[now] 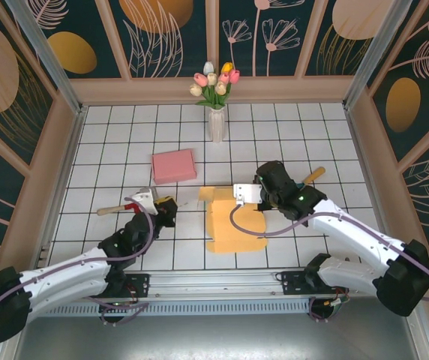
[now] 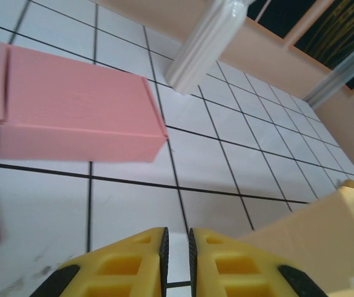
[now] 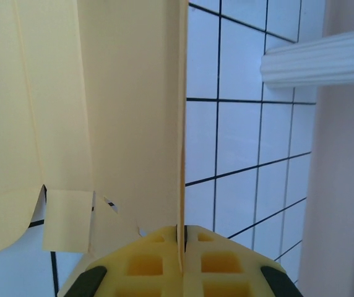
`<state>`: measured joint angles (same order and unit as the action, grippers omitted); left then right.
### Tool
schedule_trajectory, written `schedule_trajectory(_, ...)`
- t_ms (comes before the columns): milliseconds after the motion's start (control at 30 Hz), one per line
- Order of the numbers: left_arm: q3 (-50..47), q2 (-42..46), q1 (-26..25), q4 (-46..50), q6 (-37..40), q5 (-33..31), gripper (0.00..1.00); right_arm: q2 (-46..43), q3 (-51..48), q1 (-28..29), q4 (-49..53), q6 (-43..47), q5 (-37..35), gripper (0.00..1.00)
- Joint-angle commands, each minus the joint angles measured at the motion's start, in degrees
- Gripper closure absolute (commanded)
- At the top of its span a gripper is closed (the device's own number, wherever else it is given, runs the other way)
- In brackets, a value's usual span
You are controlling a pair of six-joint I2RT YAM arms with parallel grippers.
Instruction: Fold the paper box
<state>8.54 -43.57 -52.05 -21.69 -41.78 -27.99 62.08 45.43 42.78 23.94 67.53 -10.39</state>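
Here, the left gripper (image 2: 178, 247) hangs near the pink box (image 2: 72, 111), its jaws a slit apart and empty. The flat yellow paper box (image 1: 233, 225) lies mid-worktop (image 1: 109, 150), between the arms. The right gripper (image 3: 181, 238) is clamped on its raised flap (image 3: 140, 93). That flap is best swung over along its crease, slowly, while the left gripper pins the sheet.
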Motion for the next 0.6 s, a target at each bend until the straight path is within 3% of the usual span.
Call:
schedule_trajectory(0,-1.88,2.66,0.22,1.83,2.69,-4.53,0.78,-2.24,-1.75,0.45,-4.37,5.06,0.05,1.0)
schedule_trajectory(133,-3.24,4.56,0.28,0.84,3.18,-7.42,0.61,-2.44,-2.56,0.42,-4.73,5.52,-1.16,1.0)
schedule_trajectory(233,-3.98,4.87,0.2,-0.19,2.95,-8.64,0.56,-2.31,-2.02,0.79,-3.1,5.1,-2.57,1.0)
schedule_trajectory(333,-4.66,4.41,0.25,-2.62,4.93,-7.23,0.51,-2.71,-1.66,0.91,-1.98,4.72,-3.37,1.0)
schedule_trajectory(433,-4.15,3.53,0.2,-2.41,6.36,-5.84,0.37,-2.85,-2.0,1.16,-1.93,4.89,-3.76,1.0)
schedule_trajectory(567,-4.15,1.29,0.23,-5.91,11.51,0.54,0.33,-2.81,-3.12,1.3,-3.43,4.85,-3.68,1.0)
